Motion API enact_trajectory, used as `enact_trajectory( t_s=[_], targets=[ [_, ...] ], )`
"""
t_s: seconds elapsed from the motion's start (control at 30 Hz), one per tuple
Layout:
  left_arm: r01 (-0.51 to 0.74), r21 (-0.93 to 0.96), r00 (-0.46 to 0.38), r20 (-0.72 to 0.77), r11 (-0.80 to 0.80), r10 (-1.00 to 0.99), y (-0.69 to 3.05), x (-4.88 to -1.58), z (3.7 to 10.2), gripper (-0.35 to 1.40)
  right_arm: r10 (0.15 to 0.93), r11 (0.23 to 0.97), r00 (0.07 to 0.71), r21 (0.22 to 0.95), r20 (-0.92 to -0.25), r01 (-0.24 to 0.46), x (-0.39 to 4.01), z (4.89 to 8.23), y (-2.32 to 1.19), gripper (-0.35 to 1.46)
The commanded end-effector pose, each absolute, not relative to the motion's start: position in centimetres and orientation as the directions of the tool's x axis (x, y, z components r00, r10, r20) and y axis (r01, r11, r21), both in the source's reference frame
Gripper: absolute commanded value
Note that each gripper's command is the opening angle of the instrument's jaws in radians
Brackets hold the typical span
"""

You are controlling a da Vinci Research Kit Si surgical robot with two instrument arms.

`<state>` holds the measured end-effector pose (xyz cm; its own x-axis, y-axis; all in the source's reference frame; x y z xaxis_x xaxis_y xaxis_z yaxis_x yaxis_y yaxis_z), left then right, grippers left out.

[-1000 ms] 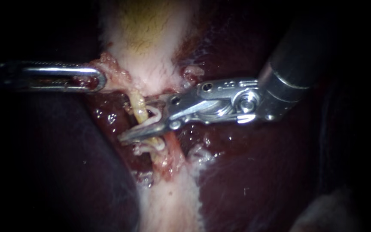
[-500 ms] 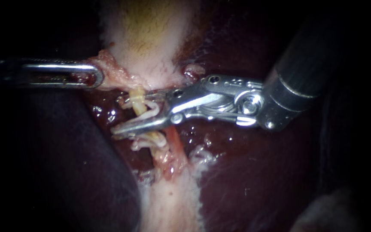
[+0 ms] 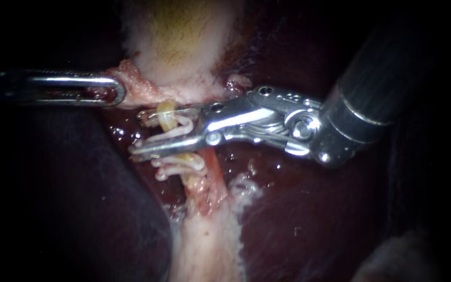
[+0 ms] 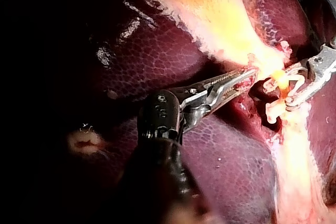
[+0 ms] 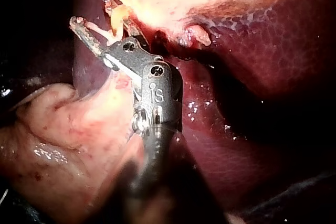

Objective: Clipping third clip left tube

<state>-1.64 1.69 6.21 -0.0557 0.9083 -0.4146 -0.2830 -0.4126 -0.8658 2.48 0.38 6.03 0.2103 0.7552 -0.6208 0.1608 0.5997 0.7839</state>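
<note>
Endoscope view: L instrument, a slim steel shaft w/ looped jaws (image 3: 117,90), is clenched on the pink frayed tissue (image 3: 134,89) at the foot of the pale, yellow-stained gallbladder (image 3: 178,47). My read: it pulls sideways to stretch the stalk & expose what's beneath.

R instrument, a silver hinged tip on a dark shaft (image 3: 147,130), has its jaws apart w/ a clear gap. There's one jaw on each side of the yellowish left tube (image 3: 166,116), which crosses betw. them. A white clip leg (image 3: 176,129) also lies in that gap; can't tell if it's loaded in the jaws or already on the tube.

Just beyond the lower jaw, white plastic clips (image 3: 181,164) sit on the same tube. The jaws seem placed on the gallbladder side of them for spacing. A reddish tube (image 3: 212,167) runs beside, outside the jaws, prob. left out on purpose.

L wrist view: L jaws lie together, tips buried where the gallbladder narrows. Ahead of them the tube (image 4: 281,82) sits betw. the R jaws.

R wrist view: only one R jaw shows plainly, reaching past the tube (image 5: 118,17). Dark purple-brown liver (image 5: 262,77) lies beside the shaft. That full reach looks intended, so a clip would span the tube whole.
</note>
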Motion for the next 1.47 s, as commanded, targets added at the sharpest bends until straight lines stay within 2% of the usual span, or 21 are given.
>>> enact_trajectory(
  t_s=[0.03, 0.4, 0.67, 0.97, 1.47],
  targets=[
    [-0.285, -0.865, -0.054, -0.415, -0.413, 0.908, 1.69, -1.64, 6.21, -0.35, 0.757, 0.596, 0.213, 0.786, -0.618, 0.163, 2.48, 6.03, 0.38, 0.26],
    [-0.286, -0.865, -0.054, -0.416, -0.413, 0.908, 1.68, -1.64, 6.22, -0.35, 0.785, 0.562, 0.216, 0.814, -0.58, 0.145, 2.45, 6.04, 0.38, 0.03],
    [-0.286, -0.864, -0.054, -0.416, -0.414, 0.908, 1.68, -1.64, 6.23, -0.35, 0.802, 0.539, 0.217, 0.831, -0.556, 0.135, 2.41, 6.04, 0.39, -0.35],
    [-0.286, -0.864, -0.054, -0.416, -0.414, 0.908, 1.68, -1.64, 6.24, -0.35, 0.836, 0.484, 0.227, 0.866, -0.499, 0.123, 2.35, 6.02, 0.4, -0.35],
    [-0.285, -0.865, -0.052, -0.418, -0.414, 0.907, 1.68, -1.64, 6.25, -0.35, 0.839, 0.475, 0.235, 0.871, -0.491, 0.125, 2.34, 6.1, 0.4, -0.35]
  ],
)
